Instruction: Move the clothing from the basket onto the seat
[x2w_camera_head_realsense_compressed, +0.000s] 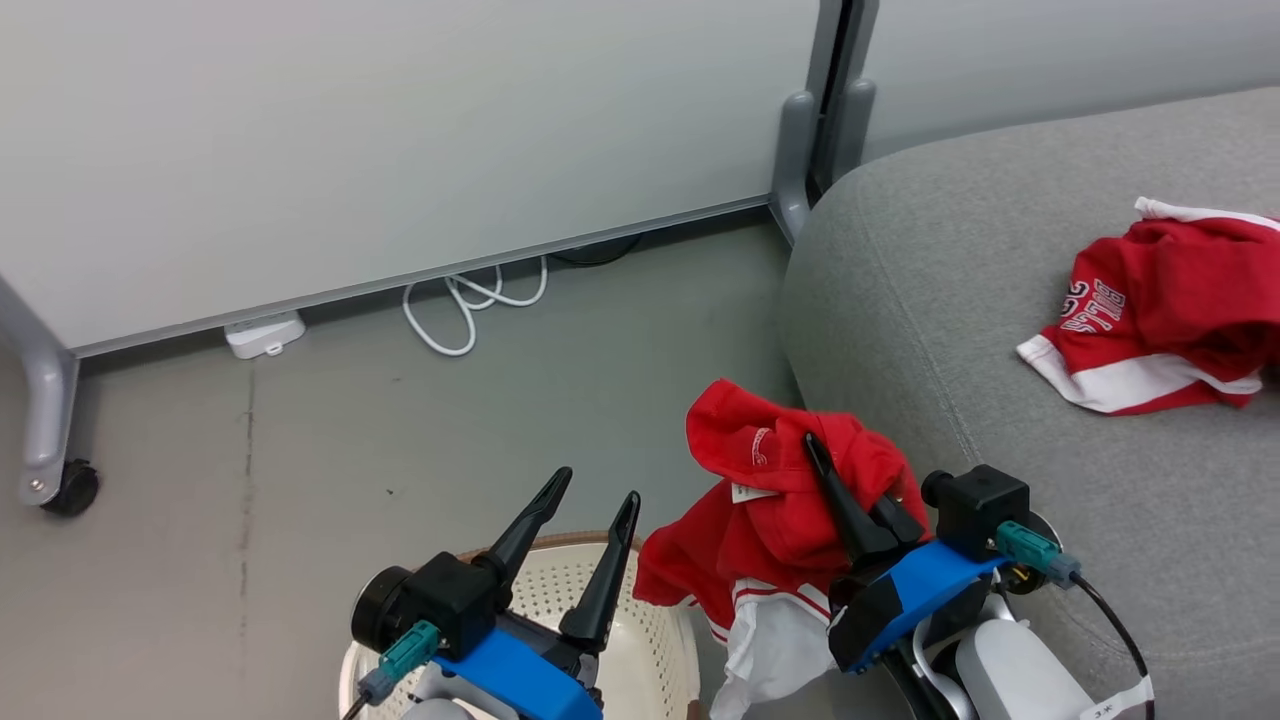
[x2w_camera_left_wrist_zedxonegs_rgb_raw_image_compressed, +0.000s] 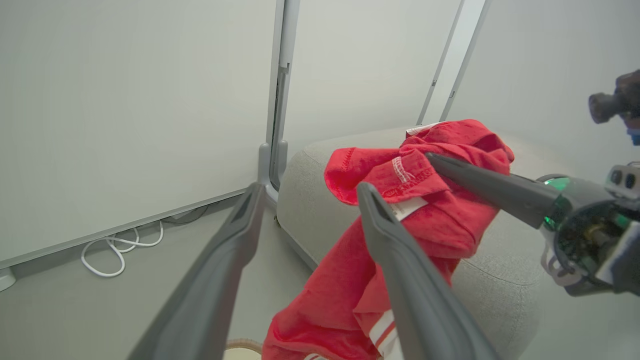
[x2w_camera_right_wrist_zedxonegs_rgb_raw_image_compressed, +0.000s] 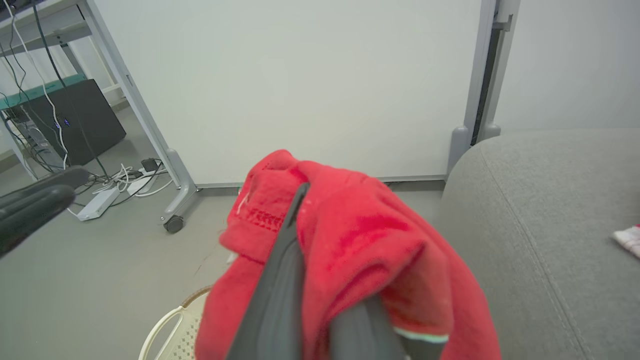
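My right gripper (x2w_camera_head_realsense_compressed: 822, 452) is shut on a red jersey (x2w_camera_head_realsense_compressed: 770, 500), which hangs in folds just above and right of the basket (x2w_camera_head_realsense_compressed: 650, 640), beside the couch's rounded end (x2w_camera_head_realsense_compressed: 900, 330). In the right wrist view the red cloth (x2w_camera_right_wrist_zedxonegs_rgb_raw_image_compressed: 380, 240) lies behind one dark finger (x2w_camera_right_wrist_zedxonegs_rgb_raw_image_compressed: 280, 280) and hides much of the other. My left gripper (x2w_camera_head_realsense_compressed: 597, 492) is open above the cream perforated basket with nothing between its fingers. In the left wrist view the held jersey (x2w_camera_left_wrist_zedxonegs_rgb_raw_image_compressed: 340, 280) hangs behind my left gripper's right finger. A second red and white jersey (x2w_camera_head_realsense_compressed: 1160, 320) lies crumpled on the grey seat.
A white panel wall on a grey frame with a caster (x2w_camera_head_realsense_compressed: 70, 488) stands behind. A coiled white cable (x2w_camera_head_realsense_compressed: 470, 310) and a white power strip (x2w_camera_head_realsense_compressed: 265, 335) lie at its foot. Grey floor stretches left of the couch. Further cables and a dark box (x2w_camera_right_wrist_zedxonegs_rgb_raw_image_compressed: 75, 120) sit at far left.
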